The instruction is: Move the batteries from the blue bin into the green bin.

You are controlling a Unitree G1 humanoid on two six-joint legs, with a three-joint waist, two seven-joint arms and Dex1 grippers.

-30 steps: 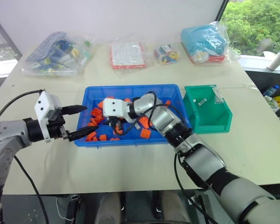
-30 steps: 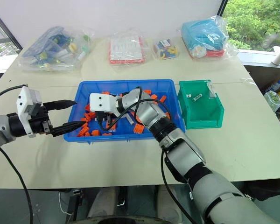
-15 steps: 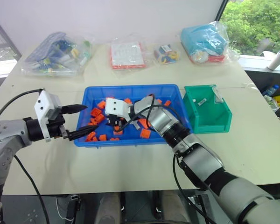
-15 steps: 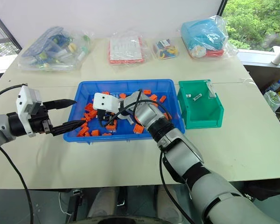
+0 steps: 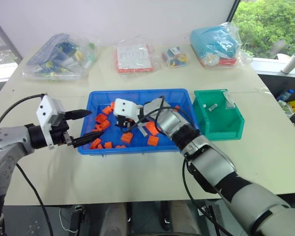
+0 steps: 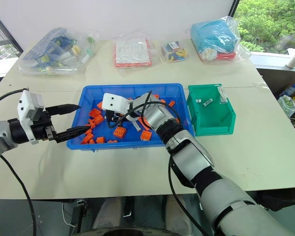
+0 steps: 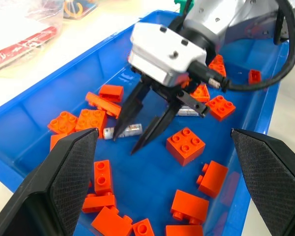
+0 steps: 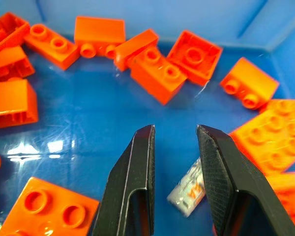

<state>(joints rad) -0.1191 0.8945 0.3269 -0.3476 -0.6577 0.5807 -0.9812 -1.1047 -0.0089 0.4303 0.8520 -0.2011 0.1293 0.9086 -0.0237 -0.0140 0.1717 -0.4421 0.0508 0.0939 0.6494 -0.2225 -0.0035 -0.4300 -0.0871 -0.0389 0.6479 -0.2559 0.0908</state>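
Head view: mid-frame, right gripper (image 5: 122, 125) hanging over the blue bin (image 5: 137, 96) among orange blocks (image 5: 127, 137), jaws slightly apart, holding nothing; green bin (image 5: 234, 129) at right; left gripper (image 5: 82, 129) agape, idle at the bin's left rim. Left wrist view: battery (image 7: 123, 132) at centre, beside the black fingertips. Right wrist view: battery low in frame between the fingers (image 8: 132, 187). Best lowered squarely, straddling the cylinder across its width before closing.

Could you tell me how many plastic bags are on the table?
4, along the table's far edge: leftmost bag, red-and-white bag, small bag, blue bag at right. None seems hidden.
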